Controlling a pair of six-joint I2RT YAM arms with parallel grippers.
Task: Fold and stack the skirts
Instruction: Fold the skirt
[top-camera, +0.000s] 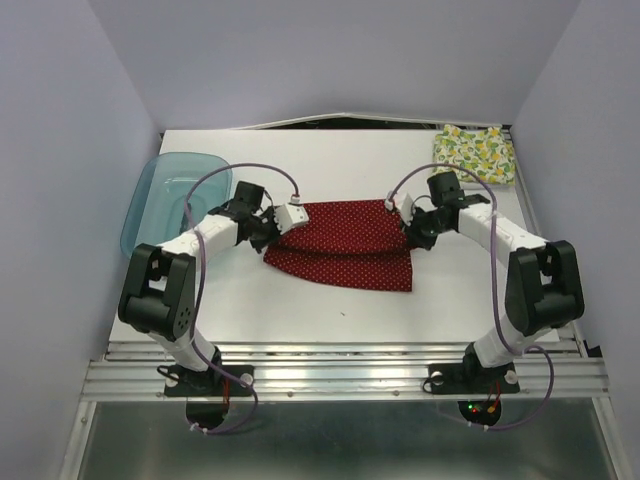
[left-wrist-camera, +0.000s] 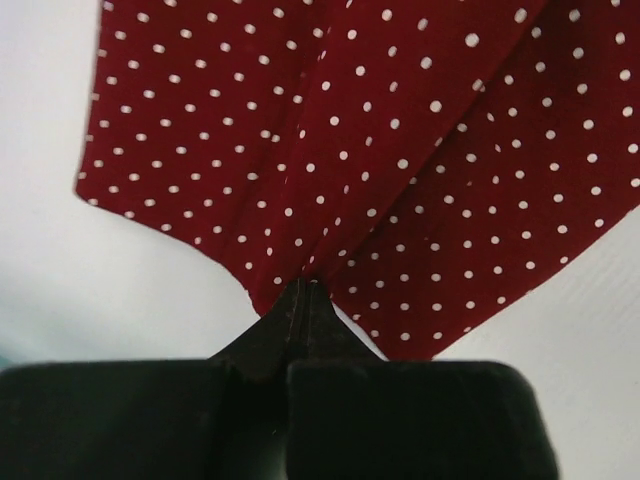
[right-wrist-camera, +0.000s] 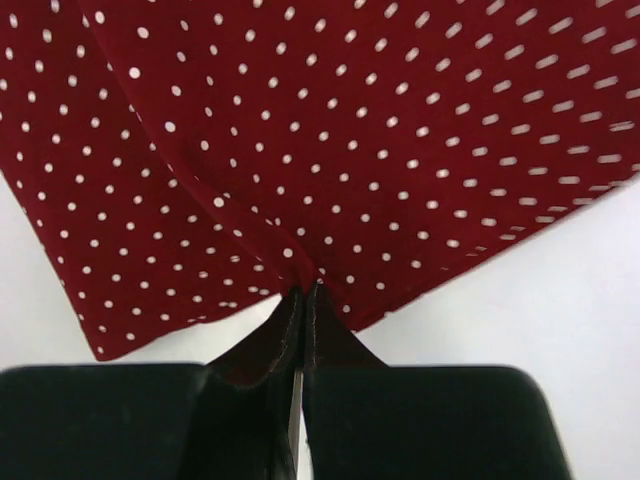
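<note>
Red skirt (top-camera: 345, 250) mid-fold: left gripper (left-wrist-camera: 305, 292) and right gripper (right-wrist-camera: 303, 293) each clamp an edge at their tips; next likely needs both carried across together.

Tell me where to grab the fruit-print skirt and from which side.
Pinch the cream skirt at its near-left corner, coming from the middle of the table: it lies flat in the far right corner, so its other sides look crowded.

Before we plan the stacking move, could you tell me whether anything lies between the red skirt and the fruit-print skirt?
Nothing visible does. The table between the red skirt and the fruit-print skirt is bare; only the right end effector, gripping the red skirt's edge, sits there.
</note>
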